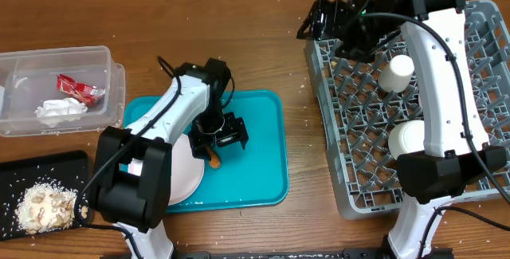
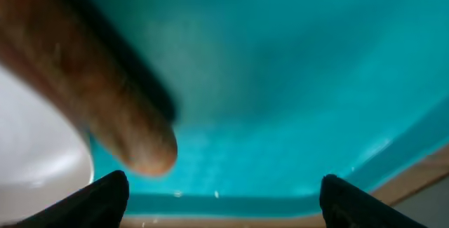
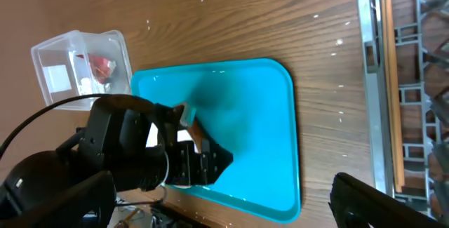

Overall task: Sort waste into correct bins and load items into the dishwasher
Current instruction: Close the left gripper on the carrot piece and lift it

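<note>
A utensil's brown wooden handle sticks out over the teal tray, next to a white plate. My left gripper hovers low over the handle, open. In the left wrist view the handle is blurred and close, ahead of the spread fingertips, with the plate at the left. My right gripper is open and empty above the far left corner of the grey dish rack. Its wrist view looks down on the tray between its fingers.
Two white cups sit in the rack. A clear container at the left holds a red wrapper and a white tissue. A black tray at the front left holds food crumbs.
</note>
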Available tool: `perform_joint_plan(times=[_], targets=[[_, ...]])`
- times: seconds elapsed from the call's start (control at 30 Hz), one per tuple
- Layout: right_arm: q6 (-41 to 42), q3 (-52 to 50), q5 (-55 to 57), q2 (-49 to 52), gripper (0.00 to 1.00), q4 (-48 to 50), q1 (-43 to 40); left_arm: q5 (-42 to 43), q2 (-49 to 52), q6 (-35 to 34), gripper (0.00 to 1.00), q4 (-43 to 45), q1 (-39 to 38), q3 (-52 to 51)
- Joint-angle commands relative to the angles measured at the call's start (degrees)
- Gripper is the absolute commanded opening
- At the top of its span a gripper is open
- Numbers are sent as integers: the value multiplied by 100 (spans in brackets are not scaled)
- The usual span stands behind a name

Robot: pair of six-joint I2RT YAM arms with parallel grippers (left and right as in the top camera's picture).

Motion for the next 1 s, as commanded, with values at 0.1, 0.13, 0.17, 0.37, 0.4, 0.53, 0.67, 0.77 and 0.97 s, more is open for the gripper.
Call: perform_joint_plan(times=[0.1,0.13,0.17,0.37,0.4,0.53,0.67,0.77,0.97], targets=[[22,72,190,-149,100,-55,-22,-608,-37,-275,89,490,9,-153],[22,72,190,-149,100,-59,-22,-745,-37,-393,88,487,9,-153],[22,72,190,-149,100,-72,-22,-846,-37,-472,88,483,9,-153],[0,72,190,-149,100,-114,-22,-1082,-35,-817,88,481,9,-190],[0,72,190,-149,100,-120,-22,-1080,-35,-863,88,481,9,-203],[0,72,190,-149,100,-138,-22,-1071,-35,-914,86,511,-7,-310],[0,72,190,-149,100,-133,-22,-975,-35,-629,83,872,-7,-365],[0,72,190,-149,100,-138,-22,-938,-35,-634,82,960,-17,-365],[0,72,190,-149,100,-142,-22,-1316,-35,-636,84,848,-35,-365]])
